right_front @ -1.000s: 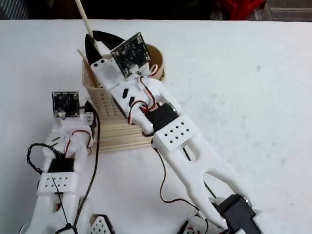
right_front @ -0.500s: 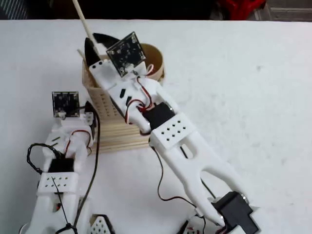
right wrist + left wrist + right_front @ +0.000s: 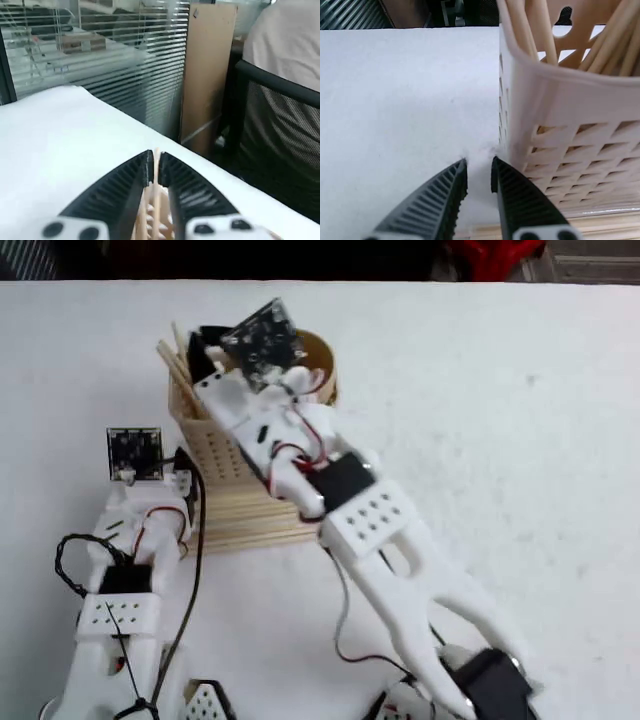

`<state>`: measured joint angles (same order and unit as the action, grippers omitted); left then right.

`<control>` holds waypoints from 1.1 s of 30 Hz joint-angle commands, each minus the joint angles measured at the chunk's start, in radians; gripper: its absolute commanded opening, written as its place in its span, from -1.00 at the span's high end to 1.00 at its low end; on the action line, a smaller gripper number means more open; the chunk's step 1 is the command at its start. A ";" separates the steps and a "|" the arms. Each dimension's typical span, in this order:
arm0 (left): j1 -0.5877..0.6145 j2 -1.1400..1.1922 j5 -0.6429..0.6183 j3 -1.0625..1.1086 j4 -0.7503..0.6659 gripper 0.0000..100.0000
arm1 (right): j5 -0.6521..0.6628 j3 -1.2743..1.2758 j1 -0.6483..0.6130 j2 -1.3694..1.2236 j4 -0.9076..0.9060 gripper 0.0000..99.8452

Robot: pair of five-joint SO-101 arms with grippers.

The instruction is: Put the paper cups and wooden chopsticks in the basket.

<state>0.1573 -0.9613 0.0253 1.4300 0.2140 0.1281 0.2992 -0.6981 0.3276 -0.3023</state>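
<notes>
Several wooden chopsticks [image 3: 536,30] lean upright in the white lattice basket [image 3: 560,125]. One more chopstick [image 3: 157,172] is pinched between the right gripper's [image 3: 156,159] fingers directly above them. It looks light, stiff and slick, so I'd hold it near mid-length to stop it swivelling. The standing sticks crowd its way down. A brown paper cup [image 3: 325,365] seems to sit in the basket too. The left gripper [image 3: 478,170] is low over the table [image 3: 395,100] just beside the basket wall, its fingers slightly parted and holding nothing.

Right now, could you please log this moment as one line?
right gripper: shut on chopstick, over basket | left gripper: slightly open, empty, beside basket
</notes>
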 commanded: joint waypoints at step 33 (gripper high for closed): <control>0.104 -0.019 0.262 -0.350 0.671 0.80 | 0.535 0.910 1.024 1.072 -0.978 0.96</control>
<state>0.2478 -0.9613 0.1864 1.2306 0.6345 0.6114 1.0694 0.2716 1.3050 -1.3334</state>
